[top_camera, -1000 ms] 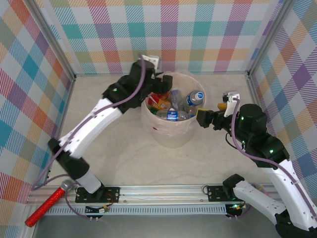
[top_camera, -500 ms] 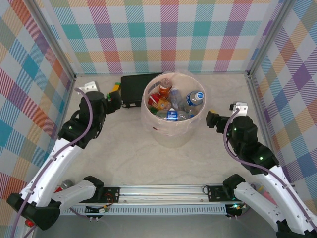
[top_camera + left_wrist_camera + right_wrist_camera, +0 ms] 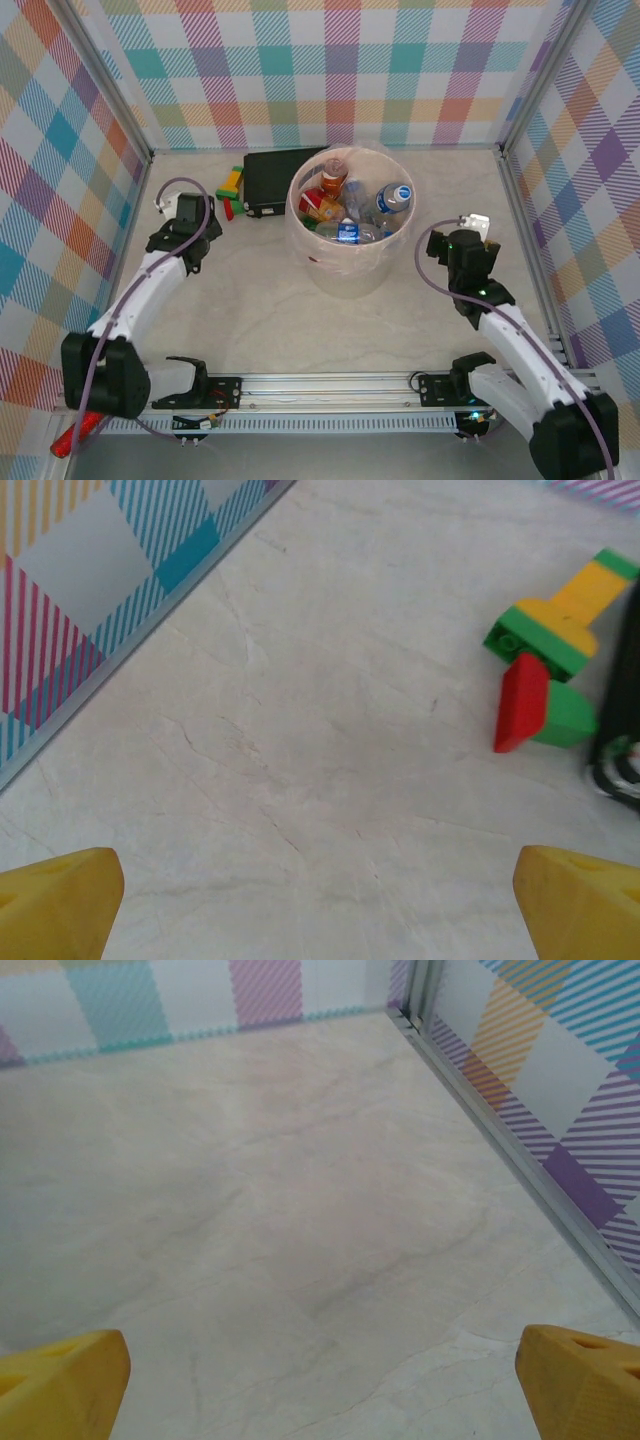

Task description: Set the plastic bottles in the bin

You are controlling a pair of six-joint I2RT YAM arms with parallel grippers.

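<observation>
The plastic bottles [image 3: 391, 198] lay heaped inside the bin [image 3: 345, 272], its wall hiding the lower ones. The black box [image 3: 627, 720] was cut off at the frame edge, beside toy blocks [image 3: 545, 665]. The left gripper [image 3: 320, 905] and the right gripper [image 3: 320, 1385] both gaped wide, holding nothing, above the table [image 3: 300, 1190].

Seen from above, the bin [image 3: 348, 270] stands at the centre of the table [image 3: 250, 300], and the plastic bottles [image 3: 393, 197] lie heaped inside it. A box [image 3: 268, 175] lies just beside the bin's upper-left rim. The toy blocks [image 3: 229, 186] lie just left of the box, toward the frame's upper left.
</observation>
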